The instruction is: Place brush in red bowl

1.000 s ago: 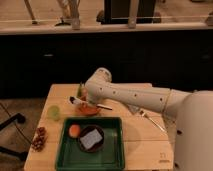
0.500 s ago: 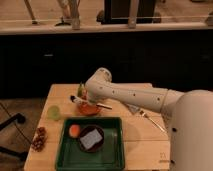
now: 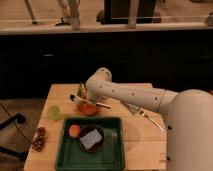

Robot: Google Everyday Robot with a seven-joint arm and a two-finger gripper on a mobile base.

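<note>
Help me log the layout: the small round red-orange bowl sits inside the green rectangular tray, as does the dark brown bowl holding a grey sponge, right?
Not quite. The camera view shows the red-orange bowl on the wooden table, just behind the green tray, with the gripper by its rim. The dark brown bowl with the grey sponge is indeed in the tray.

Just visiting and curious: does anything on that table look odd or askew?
Only the brush: it sits slantwise across the red bowl, both ends poking past the rim. The pincer is near its middle, above the bowl.
</note>
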